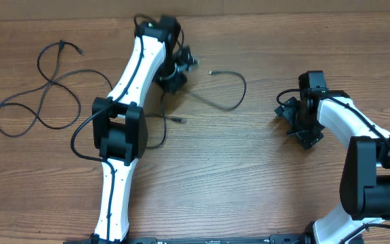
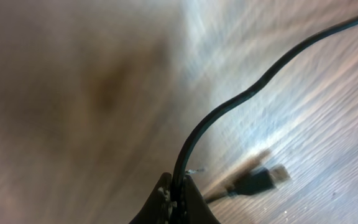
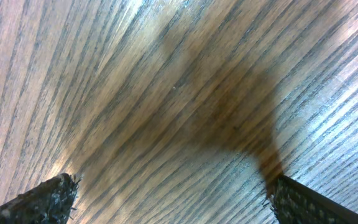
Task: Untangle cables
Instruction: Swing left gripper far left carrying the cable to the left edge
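A thin black cable (image 2: 241, 99) rises from between my left gripper's (image 2: 178, 191) fingertips, which are shut on it, and arcs away to the upper right. In the overhead view this cable (image 1: 243, 88) loops right of the left gripper (image 1: 177, 70) and ends in a small plug (image 1: 212, 72). A USB plug (image 2: 261, 180) lies on the wood just beside the pinched cable. A second black cable (image 1: 46, 85) lies in loose loops at the far left of the table. My right gripper (image 1: 295, 124) rests low over bare wood at the right, open, with nothing between its fingers (image 3: 55, 200).
Another small plug end (image 1: 179, 120) lies next to the left arm's forearm (image 1: 119, 129). The left arm stretches from the front edge up to the back of the wooden table (image 1: 249, 176). The right arm's base (image 1: 374, 183) sits at the front right.
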`<state>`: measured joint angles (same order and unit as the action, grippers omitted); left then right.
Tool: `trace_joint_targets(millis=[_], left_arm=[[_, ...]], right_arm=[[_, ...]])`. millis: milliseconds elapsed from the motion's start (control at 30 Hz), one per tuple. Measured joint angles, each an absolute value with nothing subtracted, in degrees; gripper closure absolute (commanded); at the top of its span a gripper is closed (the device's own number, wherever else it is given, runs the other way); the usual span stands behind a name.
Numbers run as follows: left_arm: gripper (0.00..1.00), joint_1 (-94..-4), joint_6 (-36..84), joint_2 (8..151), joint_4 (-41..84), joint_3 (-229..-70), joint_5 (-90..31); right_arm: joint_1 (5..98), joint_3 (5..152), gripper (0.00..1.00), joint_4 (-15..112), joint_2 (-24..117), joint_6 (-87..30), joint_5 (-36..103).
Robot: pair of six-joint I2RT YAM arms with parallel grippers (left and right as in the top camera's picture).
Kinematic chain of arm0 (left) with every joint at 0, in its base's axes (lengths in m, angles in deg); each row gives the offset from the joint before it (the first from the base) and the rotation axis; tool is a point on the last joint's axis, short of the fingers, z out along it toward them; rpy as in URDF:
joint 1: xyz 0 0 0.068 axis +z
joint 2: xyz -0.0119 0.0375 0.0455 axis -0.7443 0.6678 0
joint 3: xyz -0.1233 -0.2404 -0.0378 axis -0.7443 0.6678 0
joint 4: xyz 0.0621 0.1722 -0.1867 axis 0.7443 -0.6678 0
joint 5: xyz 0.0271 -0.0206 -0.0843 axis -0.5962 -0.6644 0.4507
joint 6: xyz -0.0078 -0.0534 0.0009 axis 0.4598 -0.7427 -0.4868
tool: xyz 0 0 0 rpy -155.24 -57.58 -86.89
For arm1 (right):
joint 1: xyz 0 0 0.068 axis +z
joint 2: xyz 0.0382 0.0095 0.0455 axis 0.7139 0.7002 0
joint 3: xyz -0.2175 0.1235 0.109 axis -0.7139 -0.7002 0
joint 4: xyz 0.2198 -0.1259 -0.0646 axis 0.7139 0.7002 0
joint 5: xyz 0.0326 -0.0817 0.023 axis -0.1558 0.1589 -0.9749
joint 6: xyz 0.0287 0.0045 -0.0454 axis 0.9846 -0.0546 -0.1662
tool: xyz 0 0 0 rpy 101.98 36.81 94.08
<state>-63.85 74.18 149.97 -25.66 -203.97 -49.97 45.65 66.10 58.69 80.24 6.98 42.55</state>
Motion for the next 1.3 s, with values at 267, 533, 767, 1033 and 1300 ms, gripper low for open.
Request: trace_joint_targets(millis=[267, 533, 767, 1033, 1300], left_arm=[[0.96, -63.2, 59.4, 150.0, -22.2, -226.2, -52.0], [0.96, -60.2, 45.0, 150.0, -15.6, -237.2, -68.9], [0.96, -55.8, 30.2, 150.0, -18.7, -238.1, -86.0], [0.96, -48.7, 15.8, 150.0, -22.8, -238.1, -92.3], [0.96, -39.3, -1.1, 150.0, -35.1, -238.2, -91.5]], right_arm=[[45.7, 66.1, 0.0, 58.7, 80.2, 7.0, 42.5], [45.7, 66.1, 0.0, 58.7, 80.2, 7.0, 42.5], [45.7, 66.1, 0.0, 58.7, 80.2, 7.0, 42.5], [45.7, 66.1, 0.0, 58.7, 80.2, 7.0, 42.5], [45.7, 66.1, 0.0, 58.6, 80.2, 7.0, 42.5]])
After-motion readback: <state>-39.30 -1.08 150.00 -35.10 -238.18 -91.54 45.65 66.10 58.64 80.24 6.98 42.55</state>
